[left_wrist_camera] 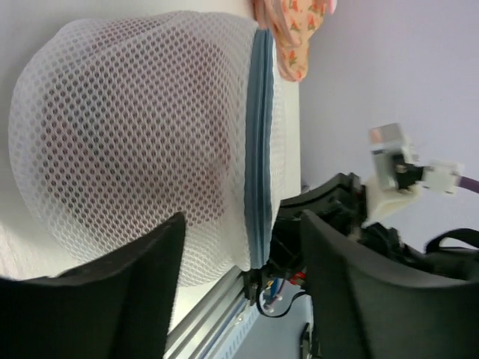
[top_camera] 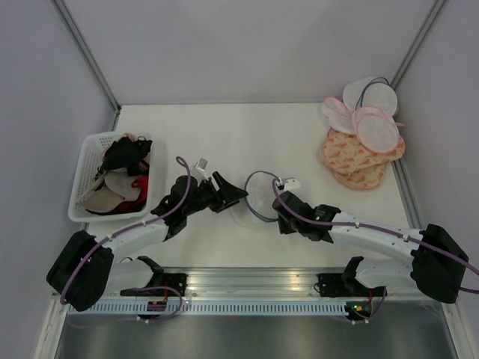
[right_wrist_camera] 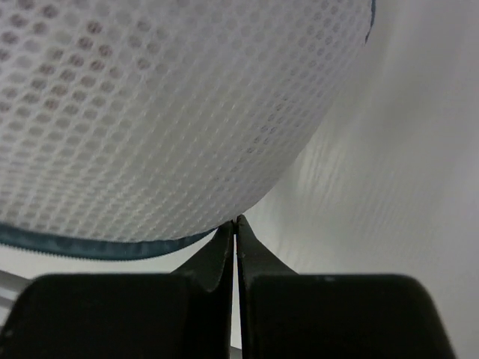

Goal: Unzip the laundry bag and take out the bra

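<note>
From above, the left gripper (top_camera: 236, 193) stands about half spread. Its fingers reach the near-left side of the laundry bag (top_camera: 259, 196), which lies just ahead of the tips. I cannot tell from here whether they touch the mesh. The right gripper (top_camera: 277, 213) meets the same bag from the opposite side, low on its rim. Bare table (top_camera: 209, 127) lies beyond both hands. A basket (top_camera: 84, 168) of clothes sits well outside the left hand. A pile of other bags (top_camera: 363, 138) lies far ahead and outside the right hand, against the wall. The metal rail runs along the table edge close under both wrists.

In the left wrist view, the two fingers (left_wrist_camera: 112, 299) are apart with a clear gap and nothing clamped between them. The bag's dome (left_wrist_camera: 142, 134) fills the space ahead of one finger. Its grey zipper rim (left_wrist_camera: 260, 149) runs straight down into the gap. The right arm (left_wrist_camera: 389, 224) crowds in just beyond the other finger. A peach bag (left_wrist_camera: 296, 37) shows far ahead.

In the right wrist view, the gripper (right_wrist_camera: 236, 235) has its fingers pressed flat together, with the tips right at the bag's lower edge. The mesh (right_wrist_camera: 172, 112) bulges above them, and the rim (right_wrist_camera: 90, 247) runs off to one side. Whether any mesh or the zipper pull is caught between the tips cannot be told. Open table (right_wrist_camera: 389, 187) lies on the other side.
</note>
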Motion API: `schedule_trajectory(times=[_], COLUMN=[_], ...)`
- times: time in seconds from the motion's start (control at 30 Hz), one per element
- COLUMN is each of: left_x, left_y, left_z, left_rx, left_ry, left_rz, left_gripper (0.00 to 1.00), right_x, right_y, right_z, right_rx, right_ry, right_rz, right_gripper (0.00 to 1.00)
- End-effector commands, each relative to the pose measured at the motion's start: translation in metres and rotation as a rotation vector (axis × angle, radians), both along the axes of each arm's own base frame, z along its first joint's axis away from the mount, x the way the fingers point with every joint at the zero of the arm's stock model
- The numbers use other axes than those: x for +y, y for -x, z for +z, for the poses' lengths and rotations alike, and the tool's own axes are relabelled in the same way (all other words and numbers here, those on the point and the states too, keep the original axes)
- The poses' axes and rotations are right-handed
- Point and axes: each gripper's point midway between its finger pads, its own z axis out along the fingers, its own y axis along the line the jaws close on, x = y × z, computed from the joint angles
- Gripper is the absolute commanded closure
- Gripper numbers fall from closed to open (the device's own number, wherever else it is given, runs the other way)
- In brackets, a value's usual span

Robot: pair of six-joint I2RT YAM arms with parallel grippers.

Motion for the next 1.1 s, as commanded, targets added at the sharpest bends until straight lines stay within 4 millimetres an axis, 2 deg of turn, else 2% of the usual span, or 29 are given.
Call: schedule_trajectory(times=[0.0,0.03,0.07,0.17,0.27,0.3,0.37,0.4,0.5,0.57,0.6,0.7,0.77,0.87,0.97,1.0,1.07], left_x=[0.003,0.007,0.012,0.028,0.034,0.033,0.029,0.029,0.025,0.02,0.018,0.013,0.005,-0.014,-0.029,-0.033,-0.033], left_y=[0.001,-0.001,0.0,-0.003,-0.008,-0.01,-0.012,-0.013,-0.017,-0.019,-0.02,-0.025,-0.023,-0.021,-0.02,-0.018,-0.017], left_z=[0.032,0.036,0.051,0.055,0.034,0.02,0.01,-0.008,-0.033,-0.043,-0.056,-0.069,-0.068,-0.058,-0.051,-0.049,-0.043], left_rx=[-0.104,-0.127,-0.186,-0.279,-0.246,-0.199,-0.173,-0.13,-0.087,-0.078,-0.049,-0.038,-0.048,-0.083,-0.099,-0.101,-0.115], left_ry=[0.087,0.09,0.113,0.089,-0.029,-0.075,-0.114,-0.152,-0.187,-0.194,-0.217,-0.231,-0.189,-0.072,0.017,0.042,0.08], left_rz=[0.007,0.034,0.051,0.135,0.149,0.14,0.121,0.114,0.102,0.077,0.068,0.056,0.023,-0.038,-0.081,-0.097,-0.093], left_gripper=[0.28,0.24,0.2,0.07,0.06,0.06,0.07,0.07,0.09,0.13,0.15,0.17,0.18,0.29,0.63,0.82,0.95], right_x=[-0.016,-0.018,-0.02,-0.022,-0.024,-0.026,-0.028,-0.029,-0.03,-0.029,-0.03,-0.031,-0.031,-0.028,-0.026,-0.028,-0.031], right_y=[-0.004,-0.004,-0.005,-0.005,-0.007,-0.008,-0.01,-0.011,-0.011,-0.01,-0.01,-0.01,-0.01,-0.009,-0.009,-0.011,-0.011], right_z=[-0.01,-0.012,-0.015,-0.02,-0.022,-0.023,-0.026,-0.027,-0.031,-0.033,-0.034,-0.035,-0.035,-0.036,-0.034,-0.033,-0.03], right_rx=[0.001,0.003,0.002,0.001,0.003,0.002,0.006,0.009,0.02,0.022,0.022,0.025,0.025,0.029,0.025,0.021,0.013], right_ry=[0.095,0.104,0.115,0.131,0.141,0.145,0.166,0.175,0.188,0.188,0.191,0.193,0.189,0.17,0.163,0.166,0.169], right_rz=[-0.057,-0.062,-0.073,-0.08,-0.091,-0.1,-0.111,-0.117,-0.117,-0.116,-0.118,-0.122,-0.117,-0.105,-0.103,-0.109,-0.124], right_gripper=[1.0,1.0,1.0,1.0,1.0,1.0,1.0,1.0,1.0,1.0,1.0,1.0,1.0,1.0,1.0,0.99,1.0])
